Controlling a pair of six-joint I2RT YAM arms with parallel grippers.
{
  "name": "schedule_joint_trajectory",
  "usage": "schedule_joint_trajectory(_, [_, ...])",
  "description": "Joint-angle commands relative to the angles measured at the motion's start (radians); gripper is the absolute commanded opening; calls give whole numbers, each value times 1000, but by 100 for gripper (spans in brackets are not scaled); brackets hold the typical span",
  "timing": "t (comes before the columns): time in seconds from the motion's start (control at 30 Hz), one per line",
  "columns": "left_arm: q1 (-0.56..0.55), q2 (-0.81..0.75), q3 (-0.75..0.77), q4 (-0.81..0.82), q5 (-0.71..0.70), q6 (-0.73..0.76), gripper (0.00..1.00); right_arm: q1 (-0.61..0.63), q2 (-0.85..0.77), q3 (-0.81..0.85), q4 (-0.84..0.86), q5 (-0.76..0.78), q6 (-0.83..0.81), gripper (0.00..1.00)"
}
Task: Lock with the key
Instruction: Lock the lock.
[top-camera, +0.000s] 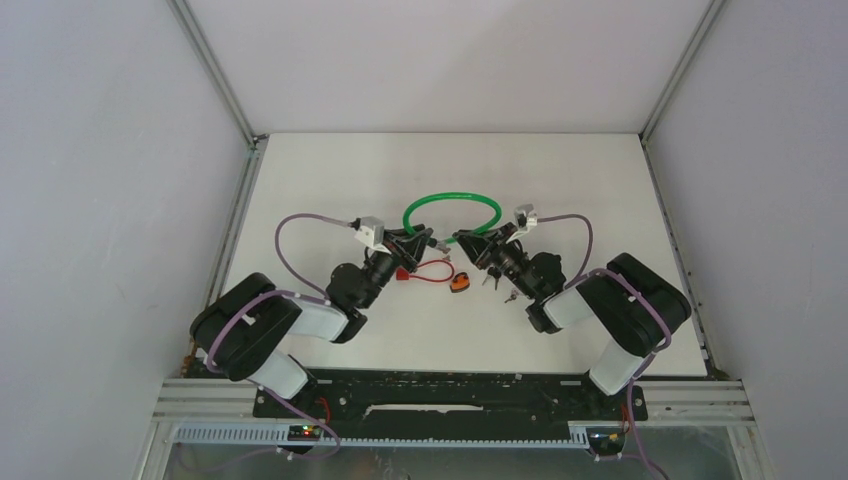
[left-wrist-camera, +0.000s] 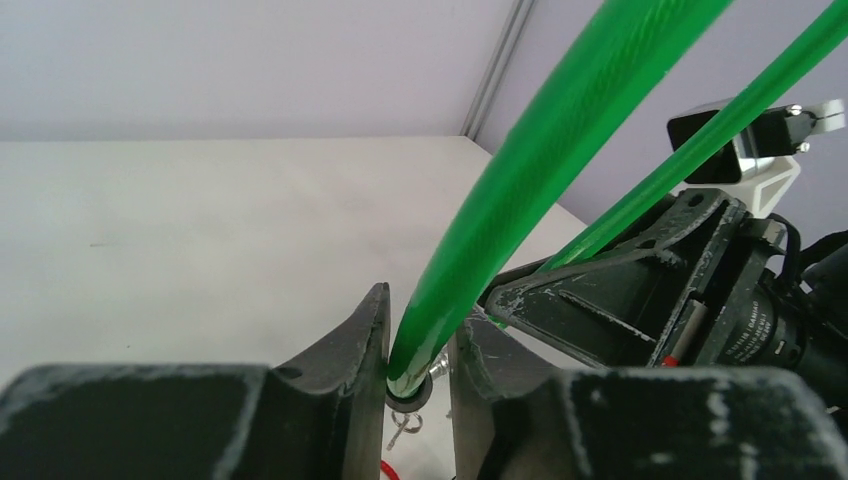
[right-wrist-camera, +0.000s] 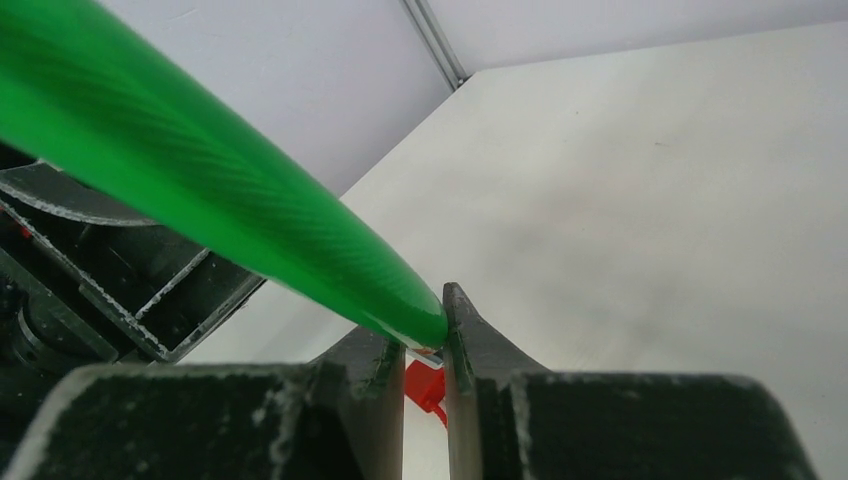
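The green cable (top-camera: 452, 200) looped out over the desk (top-camera: 330, 180), its two ends facing each other, close together. The right fingers (right-wrist-camera: 470, 345) gripped one end. The left fingers (left-wrist-camera: 355, 345) flanked the other, though whether they gripped it was unclear.

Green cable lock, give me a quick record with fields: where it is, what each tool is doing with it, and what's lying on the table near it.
Item: green cable lock, its loop arching over the white table
Left tool: fingers flank one cable end; firmness of grip unclear
Right tool: shut on the other cable end
Cable ends: facing each other, small gap in the top view
Nearby on table: red tag and cord, orange piece
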Motion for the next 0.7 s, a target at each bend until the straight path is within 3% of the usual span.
schedule_joint_trajectory(0.0, [-17,-1,61,135,50,-35,30,-16,-21,-1,-2,-58,41,0])
schedule_joint_trajectory(0.27, [-14,4,66,135,75,-36,45,-41,-29,-6,-2,-71,64,0])
schedule_joint_trajectory(0.57, [-11,22,77,134,79,-43,47,-83,-49,-18,-2,-90,102,0])
schedule_joint_trajectory(0.67, [-10,37,93,134,114,-36,65,-108,-57,-23,-2,-98,145,0])
